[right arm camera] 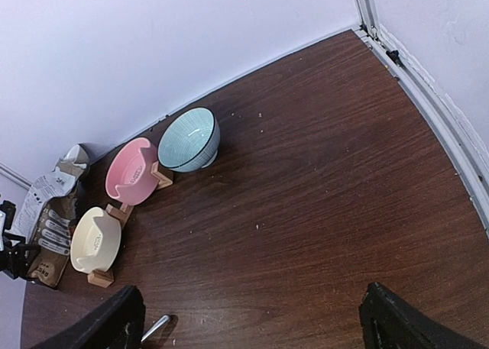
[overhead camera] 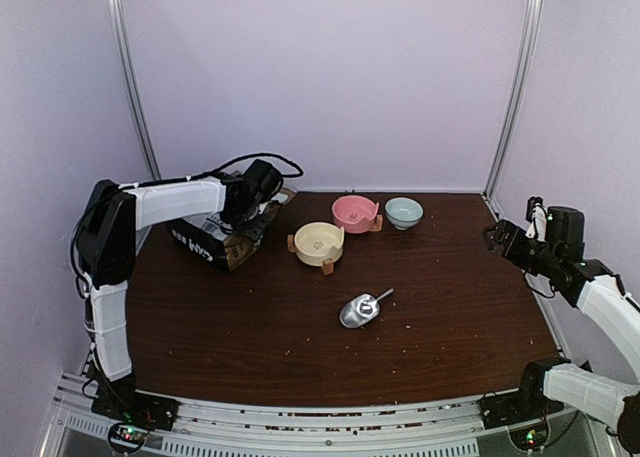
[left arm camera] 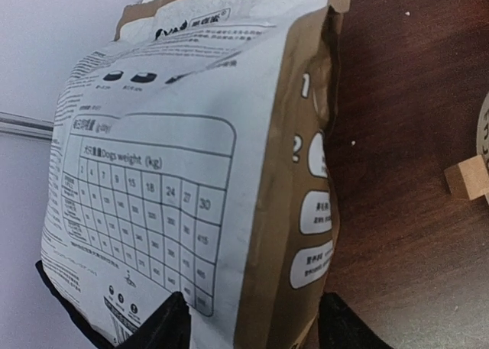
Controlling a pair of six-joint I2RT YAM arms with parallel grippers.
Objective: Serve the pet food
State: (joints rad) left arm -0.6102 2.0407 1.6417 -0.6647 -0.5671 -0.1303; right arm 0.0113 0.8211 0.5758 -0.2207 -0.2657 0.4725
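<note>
From above, we see the left gripper (overhead camera: 252, 215) at the bag (overhead camera: 212, 239) on the far left of the table (overhead camera: 300, 357). The right gripper (overhead camera: 497, 237) hovers wide open and empty at the right edge. At the left wrist, fingers (left arm camera: 164, 330) flank the bag's lower end; we cannot tell whether they pinch it. The right wrist shows three bowls (right arm camera: 131, 171) near the bag. The pet food is out of sight in every view.

Blue bowl (right arm camera: 189, 139), pink bowl (right arm camera: 132, 171) and cream bowl (right arm camera: 95, 238) line up diagonally on the dark table (right arm camera: 328, 189), bag (right arm camera: 47, 215) just left of them, right gripper (right arm camera: 254, 322) spread wide.
</note>
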